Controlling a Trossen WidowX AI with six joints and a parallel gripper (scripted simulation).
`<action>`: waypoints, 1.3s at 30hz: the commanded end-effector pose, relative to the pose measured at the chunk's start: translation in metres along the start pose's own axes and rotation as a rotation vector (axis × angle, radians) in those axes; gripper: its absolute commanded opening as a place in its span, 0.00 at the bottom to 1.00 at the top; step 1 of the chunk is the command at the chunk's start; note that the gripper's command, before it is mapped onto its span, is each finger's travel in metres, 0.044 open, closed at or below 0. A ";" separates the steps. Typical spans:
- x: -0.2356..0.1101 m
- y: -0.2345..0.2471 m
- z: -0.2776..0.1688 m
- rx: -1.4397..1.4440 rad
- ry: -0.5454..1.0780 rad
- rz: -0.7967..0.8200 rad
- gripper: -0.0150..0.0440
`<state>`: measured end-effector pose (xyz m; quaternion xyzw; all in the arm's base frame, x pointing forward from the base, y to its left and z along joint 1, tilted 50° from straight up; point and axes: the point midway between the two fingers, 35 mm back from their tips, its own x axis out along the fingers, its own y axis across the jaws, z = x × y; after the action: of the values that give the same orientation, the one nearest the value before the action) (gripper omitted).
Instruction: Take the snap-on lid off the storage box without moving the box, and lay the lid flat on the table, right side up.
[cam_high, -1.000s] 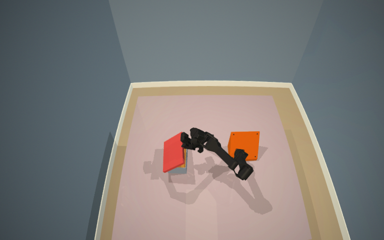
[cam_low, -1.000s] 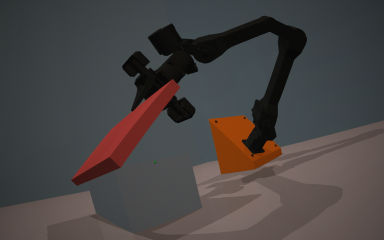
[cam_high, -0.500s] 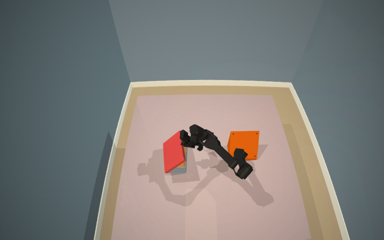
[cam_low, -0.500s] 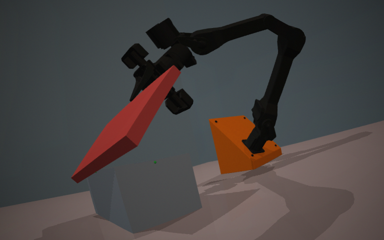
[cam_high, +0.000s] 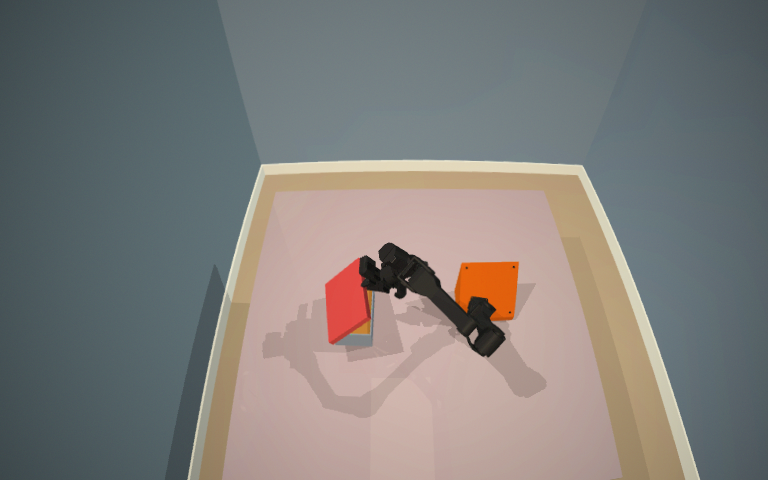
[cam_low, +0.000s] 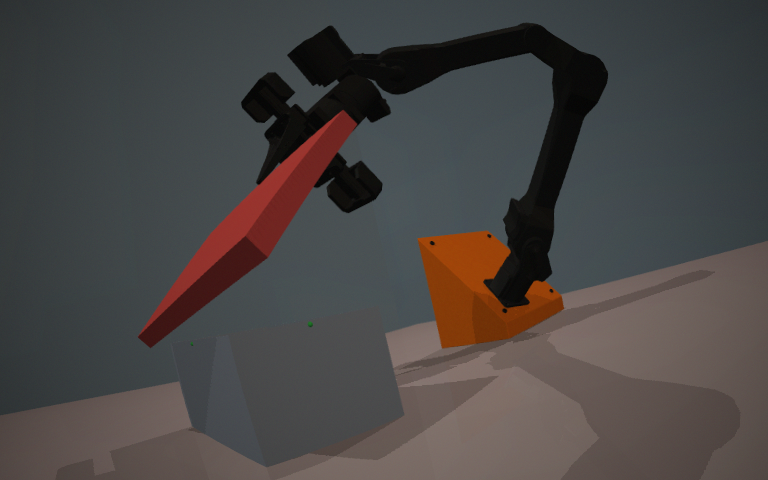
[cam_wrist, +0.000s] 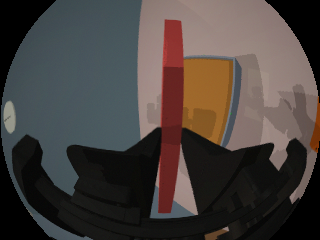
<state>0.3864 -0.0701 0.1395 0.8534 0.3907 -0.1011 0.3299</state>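
Note:
The red lid (cam_high: 346, 302) (cam_low: 254, 220) (cam_wrist: 172, 94) is tilted up steeply over the grey storage box (cam_high: 356, 340) (cam_low: 305, 384). Its high edge is in my gripper and its low edge hangs close by the box's far rim; I cannot tell whether they touch. The box stands on the table with its orange inside (cam_high: 365, 326) (cam_wrist: 207, 103) showing under the lid. My gripper (cam_high: 368, 276) (cam_low: 300, 164) (cam_wrist: 171, 132) is shut on the lid's raised edge, one finger on each face. In the wrist view the lid shows edge-on between the fingers.
The arm's orange base block (cam_high: 487, 285) (cam_low: 458, 283) stands right of the box. A cream skirting board (cam_high: 419, 165) runs along the foot of the room's walls. The pink surface is the tabletop.

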 end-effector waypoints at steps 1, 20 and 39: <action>-0.006 0.008 0.000 -0.010 0.000 0.009 0.25; -0.007 0.005 -0.024 -0.009 0.001 0.008 0.25; -0.009 0.003 -0.062 -0.007 0.001 0.008 0.25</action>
<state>0.3781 -0.0397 0.1860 0.8527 0.3910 -0.0964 0.3329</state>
